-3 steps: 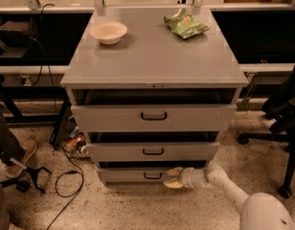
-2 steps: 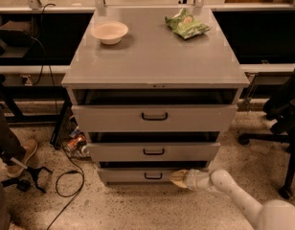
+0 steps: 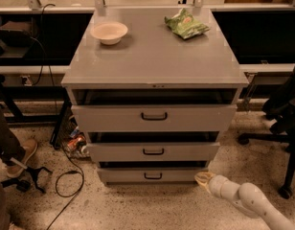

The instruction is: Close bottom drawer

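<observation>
Gripper (image 3: 203, 179) sits low, just above the speckled floor (image 3: 152, 207), at the right-hand end of the bottom drawer's front panel. It's touching or nearly touching that corner; I can't tell which. I also can't tell the gripper's state from here, spread or pressed together.

The grey metal bottom drawer (image 3: 123, 176) with the small black loop handle (image 3: 153, 176) lies to the left of the gripper in the camera view. Its front panel runs side to side, so the long axis goes away from the gripper towards the left. The handle is mid-panel, well left of the gripper. A dark gap shows above the panel, so I judge the drawer isn't fully home yet.

The close direction is straight back into the grey three-drawer desk (image 3: 152, 61), i.e. away from the camera. The gripper is at the panel's end, not its middle. My read: a push from there loads one side and could rack the drawer, so I'd want contact nearer centre, approx. by the handle.

The white arm (image 3: 243, 198) comes in from the lower right, forearm angled up-left, wrist tilted down, gripper pointing left at the panel corner.

Above the gripper and to its left are the mid-sized grey middle drawer (image 3: 186, 151) and the widest grey top drawer (image 3: 109, 118); both also show gaps.
</observation>
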You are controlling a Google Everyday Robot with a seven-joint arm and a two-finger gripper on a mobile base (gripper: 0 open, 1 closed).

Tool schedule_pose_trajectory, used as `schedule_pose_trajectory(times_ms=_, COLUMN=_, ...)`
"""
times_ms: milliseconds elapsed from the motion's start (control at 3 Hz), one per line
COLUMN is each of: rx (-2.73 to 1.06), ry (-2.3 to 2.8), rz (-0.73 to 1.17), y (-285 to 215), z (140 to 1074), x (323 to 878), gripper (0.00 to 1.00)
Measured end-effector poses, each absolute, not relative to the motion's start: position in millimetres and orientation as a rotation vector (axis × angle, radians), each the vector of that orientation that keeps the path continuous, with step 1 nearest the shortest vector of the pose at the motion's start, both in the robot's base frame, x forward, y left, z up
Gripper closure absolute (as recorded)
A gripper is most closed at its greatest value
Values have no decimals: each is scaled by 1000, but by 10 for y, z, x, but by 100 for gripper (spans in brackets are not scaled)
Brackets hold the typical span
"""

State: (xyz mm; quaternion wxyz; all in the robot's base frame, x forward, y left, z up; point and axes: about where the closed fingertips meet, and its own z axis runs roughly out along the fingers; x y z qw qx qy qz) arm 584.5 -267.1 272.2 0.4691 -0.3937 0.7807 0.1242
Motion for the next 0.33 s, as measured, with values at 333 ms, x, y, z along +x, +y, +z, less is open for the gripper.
schedule_pose_trajectory(times_ms=333, rx=-910, ry=1948, rz=243, y=-3052, z=2898, x=5787, gripper=100)
